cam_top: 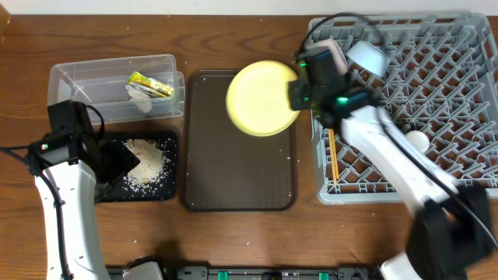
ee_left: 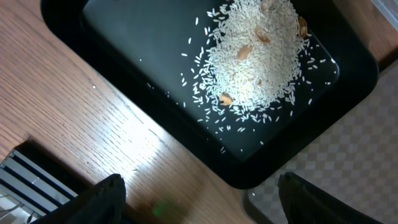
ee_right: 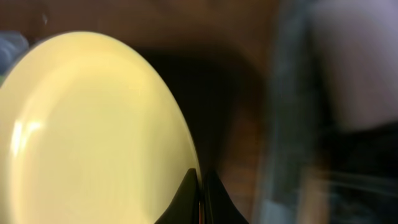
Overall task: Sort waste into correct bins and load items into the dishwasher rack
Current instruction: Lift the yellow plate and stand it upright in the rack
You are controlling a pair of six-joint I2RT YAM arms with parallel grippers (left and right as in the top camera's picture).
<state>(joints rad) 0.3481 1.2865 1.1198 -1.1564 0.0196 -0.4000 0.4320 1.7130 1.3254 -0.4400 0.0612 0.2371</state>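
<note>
My right gripper [cam_top: 299, 93] is shut on the rim of the round yellow plate [cam_top: 261, 97] and holds it tilted above the brown serving tray, beside the grey dishwasher rack [cam_top: 436, 117]. In the right wrist view the fingers [ee_right: 200, 199] pinch the plate's edge [ee_right: 93, 124]. My left gripper [cam_top: 117, 163] is open and empty over the black tray [cam_top: 167, 190], which holds the rice heap [cam_top: 148, 159]. The left wrist view shows its fingers [ee_left: 199, 205] above bare wood by the tray's corner [ee_left: 124, 37] and the rice [ee_left: 261, 56]. The wrapper [cam_top: 150, 83] and the white scrap [cam_top: 140, 97] lie in the clear tub [cam_top: 78, 78]. The chopsticks [cam_top: 332, 159], the white bowl [cam_top: 367, 56] and the small cup [cam_top: 418, 141] are in the rack. The blue bowl is hidden.
The dark brown serving tray [cam_top: 233, 179] lies between the black tray and the rack; its corner shows in the left wrist view [ee_left: 373, 162]. The right arm reaches across the rack's front left part. Wooden table lies all round.
</note>
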